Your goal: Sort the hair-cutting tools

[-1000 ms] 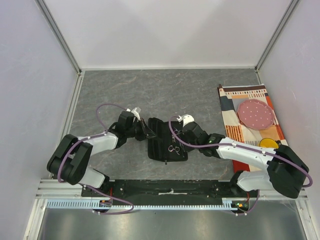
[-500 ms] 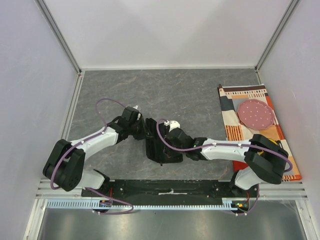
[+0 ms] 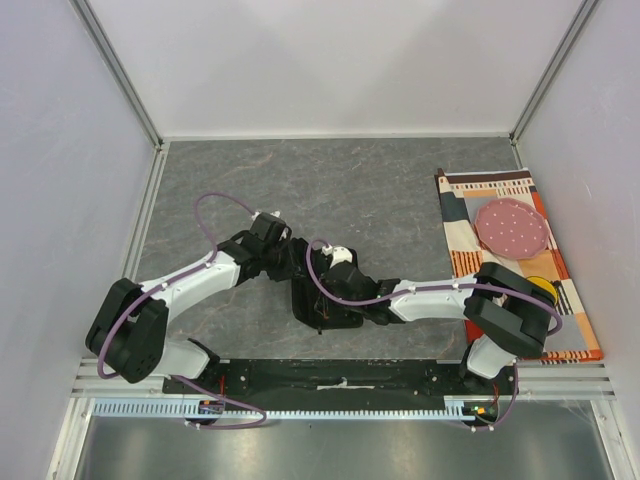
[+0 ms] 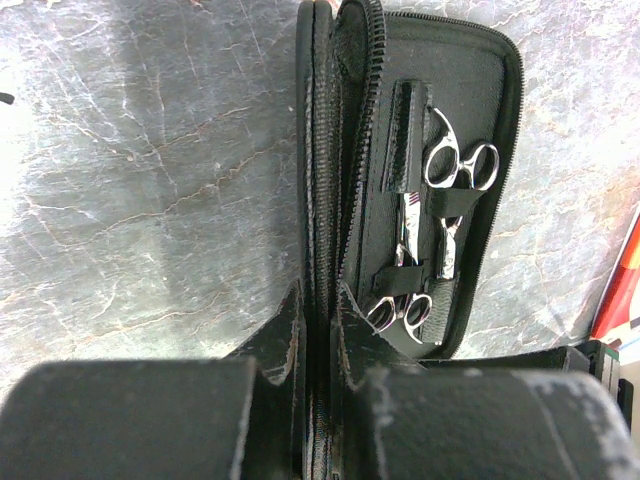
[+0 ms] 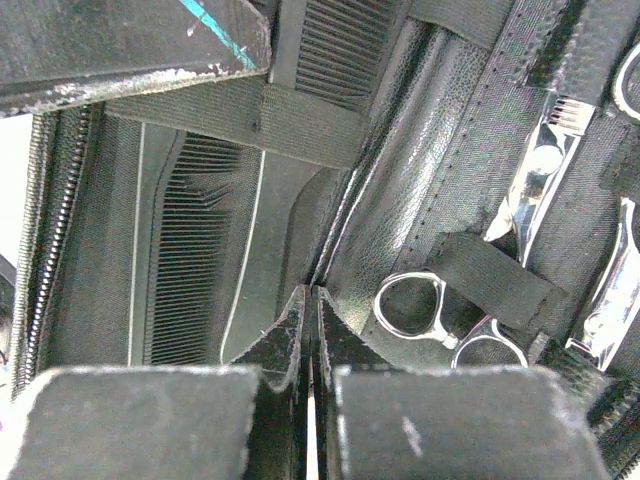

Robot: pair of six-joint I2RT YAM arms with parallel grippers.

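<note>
Left tool (image 4: 316, 300) clamped on pouch (image 4: 480, 120) flap edge. Right tool (image 5: 309, 300) fully closed, holding nothing, tips in pouch fold between comb (image 5: 190, 240) and scissors (image 5: 522, 205).

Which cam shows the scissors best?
Left wrist: both scissors show nearly whole, strapped in the open pouch. Right wrist crops them to handles and partial blades. Top external: not discernible on the pouch.

A robot lab cell: plain white wall panels (image 3: 330, 60) in aluminium framing (image 3: 120, 75) enclose a grey marbled table (image 3: 330, 180).
</note>
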